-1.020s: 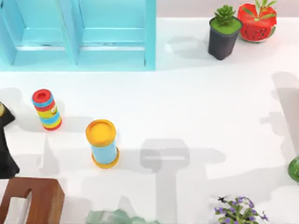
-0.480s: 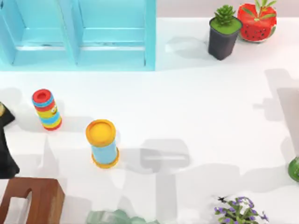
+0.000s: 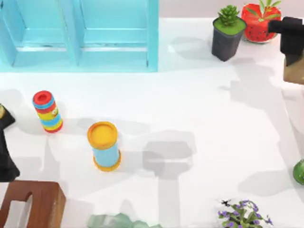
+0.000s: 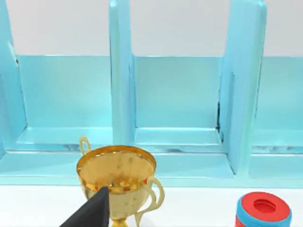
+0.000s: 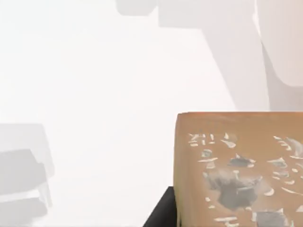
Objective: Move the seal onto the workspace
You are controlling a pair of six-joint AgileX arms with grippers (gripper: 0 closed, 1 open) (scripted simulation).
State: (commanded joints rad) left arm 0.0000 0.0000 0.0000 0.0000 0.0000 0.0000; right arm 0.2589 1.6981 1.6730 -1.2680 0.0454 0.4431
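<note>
The seal [image 3: 295, 73], a tan-brown block, hangs at the table's far right edge, close to the back. My right gripper [image 3: 292, 59] is shut on it from above. In the right wrist view the seal [image 5: 236, 170] shows a face with pale marks, with a black finger [image 5: 161, 213] pressed against its side. The white workspace [image 5: 94, 71] lies below it. In the top view this workspace [image 3: 204, 109] spreads across the middle. My left arm [image 3: 5, 152] rests parked at the left edge.
A light-blue shelf [image 3: 78, 35] lines the back left. A yellow-capped cylinder [image 3: 103, 145] and a striped cylinder [image 3: 46, 111] stand left of centre. A potted succulent [image 3: 227, 33] and a watermelon pot [image 3: 260, 21] sit near the seal. A brown wooden piece [image 3: 33, 204] is front left, a gold trophy [image 4: 117, 179] by my left arm.
My right arm has come into the top view at the back right with the seal in its grip. The shadows on the tabletop have shifted. The left arm has stayed put.
</note>
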